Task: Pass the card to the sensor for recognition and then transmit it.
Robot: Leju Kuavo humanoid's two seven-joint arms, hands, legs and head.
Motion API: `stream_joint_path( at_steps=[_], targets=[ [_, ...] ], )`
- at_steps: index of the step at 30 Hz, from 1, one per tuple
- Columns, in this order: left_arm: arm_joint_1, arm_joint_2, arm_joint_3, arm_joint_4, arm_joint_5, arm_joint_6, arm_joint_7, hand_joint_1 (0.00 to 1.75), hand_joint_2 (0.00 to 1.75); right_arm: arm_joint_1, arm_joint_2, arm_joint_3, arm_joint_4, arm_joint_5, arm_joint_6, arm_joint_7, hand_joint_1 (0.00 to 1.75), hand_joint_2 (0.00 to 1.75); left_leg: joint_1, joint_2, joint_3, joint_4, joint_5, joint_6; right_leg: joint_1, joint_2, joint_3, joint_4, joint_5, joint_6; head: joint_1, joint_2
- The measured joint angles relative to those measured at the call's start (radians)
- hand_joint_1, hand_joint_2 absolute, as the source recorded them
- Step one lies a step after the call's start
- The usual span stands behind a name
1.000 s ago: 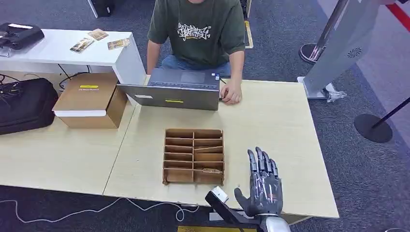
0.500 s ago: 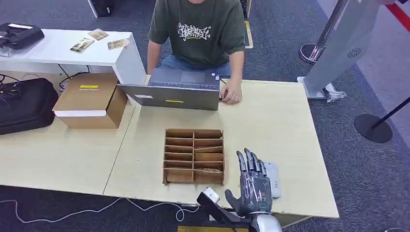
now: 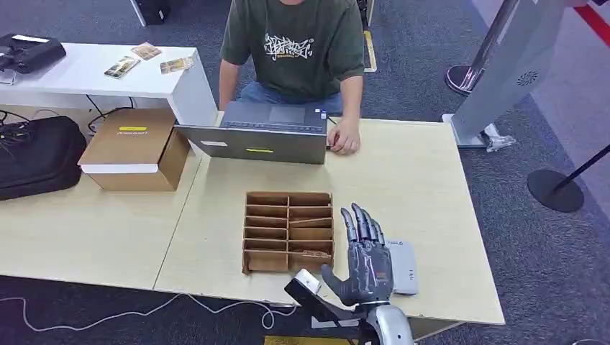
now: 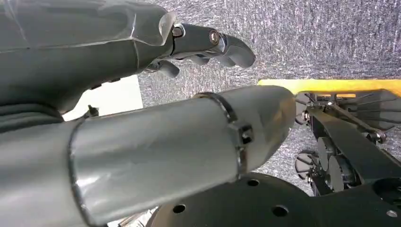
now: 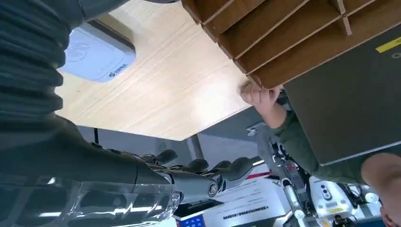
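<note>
One card is lying in the near right slot of the wooden organizer, so we are holding our right hand empty and spread between it and the sensor, likely ready to reach in.

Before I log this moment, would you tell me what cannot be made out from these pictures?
- Sensor: head view, its near-left part hidden behind the right hand.
- Card in the wooden organizer: head view, something lies in a lower right slot, too small to identify.
- Left hand: left wrist view, mostly hidden by its own cover and the arm; whether its fingers are apart is unclear.
- Person: head view, head cut off by the top edge.
</note>
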Motion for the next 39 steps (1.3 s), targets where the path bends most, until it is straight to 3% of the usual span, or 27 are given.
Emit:
stream_joint_path(
  at_steps=[8, 13, 20, 27, 39],
  targets=[
    [0.002, -0.002, 0.0, 0.0, 0.0, -0.002, -0.001, 0.0, 0.0, -0.023, 0.008, -0.003, 0.048, 0.021, 0.004, 0.01, 0.0, 1.75, 0.0, 0.0, 0.0, 0.0, 0.0, 0.0, 0.0, 0.0, 0.0, 0.0, 0.0, 0.0, 0.0, 0.0],
    [0.002, -0.001, 0.0, 0.0, -0.003, -0.006, -0.001, 0.0, 0.0, -0.03, 0.007, 0.003, 0.066, 0.121, 0.132, 0.074, 0.0, 1.75, 0.0, 0.0, 0.0, 0.0, 0.0, 0.0, 0.0, 0.0, 0.0, 0.0, 0.0, 0.0, 0.0, 0.0],
    [0.002, 0.001, 0.0, 0.0, 0.0, -0.006, -0.001, 0.0, 0.0, -0.047, -0.022, 0.068, 0.094, 0.144, 0.188, 0.153, 0.0, 1.75, 0.0, 0.0, 0.0, 0.0, 0.0, 0.0, 0.0, 0.0, 0.0, 0.0, 0.0, 0.0, 0.0, 0.0],
    [0.002, 0.001, 0.002, 0.0, 0.0, -0.005, 0.004, 0.0, 0.0, -0.075, -0.04, 0.116, 0.116, 0.144, 0.172, 0.153, 0.0, 1.75, 0.0, 0.0, 0.0, 0.0, 0.0, 0.0, 0.0, 0.0, 0.0, 0.0, 0.0, 0.0, 0.0, 0.0],
    [0.002, 0.001, 0.002, 0.0, 0.0, -0.004, 0.004, 0.0, 0.0, -0.157, -0.031, 0.157, 0.224, 0.144, 0.064, 0.119, 0.0, 1.75, 0.0, 0.0, 0.0, 0.0, 0.0, 0.0, 0.0, 0.0, 0.0, 0.0, 0.0, 0.0, 0.0, 0.0]
  ],
)
